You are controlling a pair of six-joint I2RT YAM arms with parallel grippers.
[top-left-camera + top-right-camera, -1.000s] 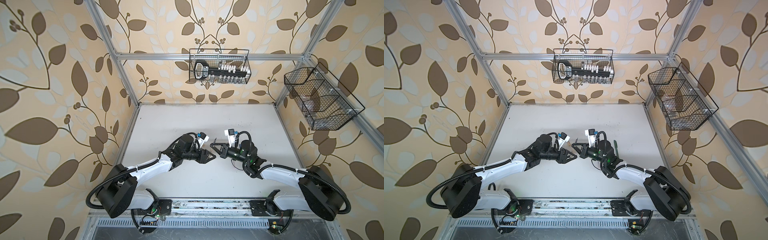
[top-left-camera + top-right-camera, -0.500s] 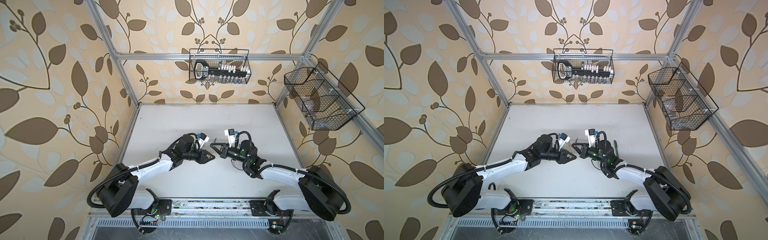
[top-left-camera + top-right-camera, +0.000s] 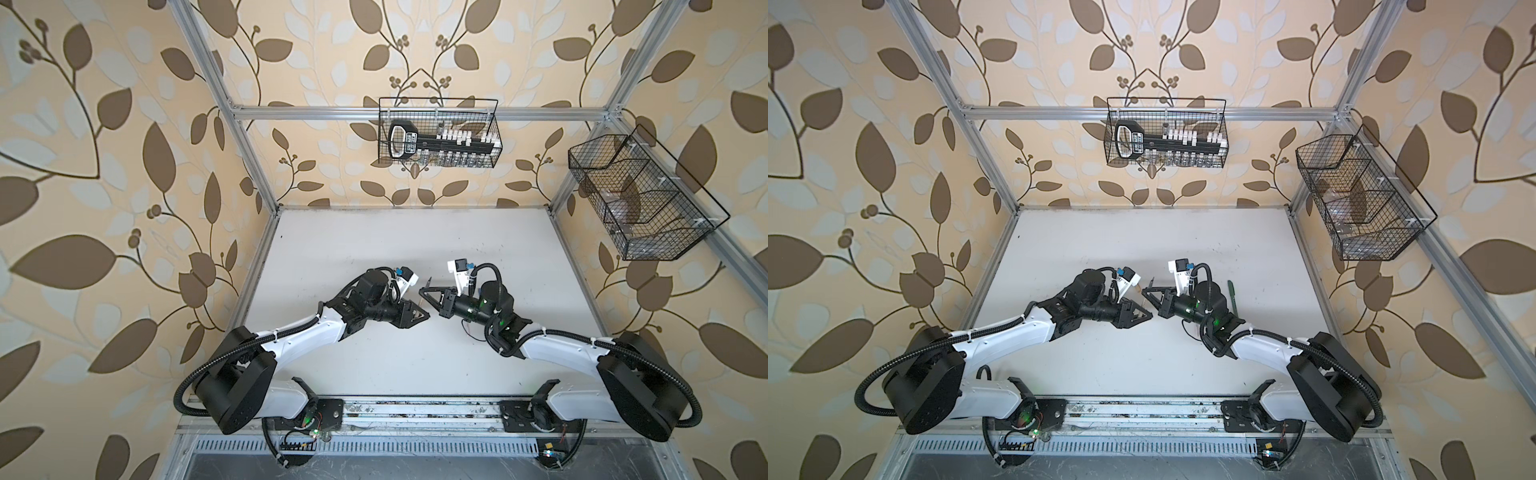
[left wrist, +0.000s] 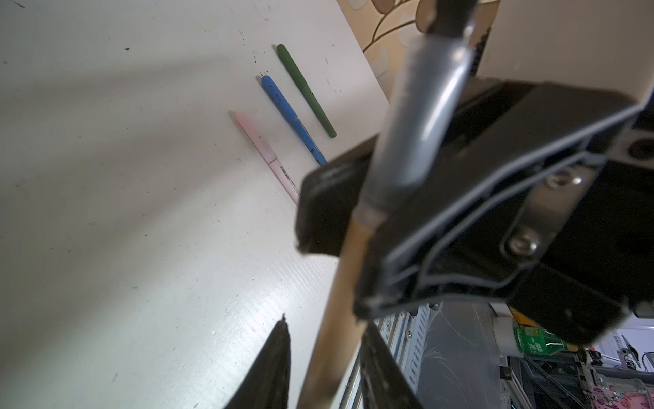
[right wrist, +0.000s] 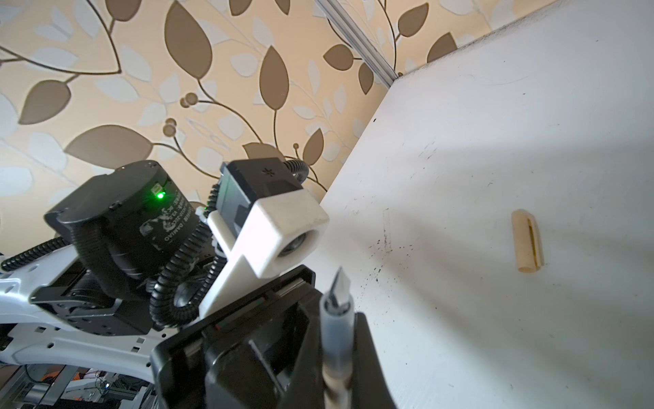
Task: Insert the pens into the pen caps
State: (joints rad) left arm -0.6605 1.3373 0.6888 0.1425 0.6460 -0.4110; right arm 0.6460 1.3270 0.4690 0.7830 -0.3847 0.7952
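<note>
Tan pen clamped in right claw, which grips the clear grey section just behind the dark tip. Claw fully clenched. The tan barrel runs back from that grip and passes between the fingers of left claw. Left claw part-released: a sliver of gap shows on either side of the barrel, so it sits astride the pen and, as far as this view tells, is not gripping it. In both top views the two claws meet tip to tip over mid-counter.

Tan cap lies flat on the counter, seen in the right wrist view only. The arms hide it in the top views. It is well apart from the pen tip, on the side of the right claw away from the left arm. Its long axis is roughly parallel to the held pen. The rounded closed end points the same way as the pen tip, and the mouth looks to face back. So the offset is sideways, not a matter of turning, by my reading. Cannot tell which arm is nearer, but only the left has nothing gripped.

Pale pink pen, blue pen and dark green pen lie side by side on the counter, near each other but not touching. Each looks capped. Tan pair likely the last.
</note>
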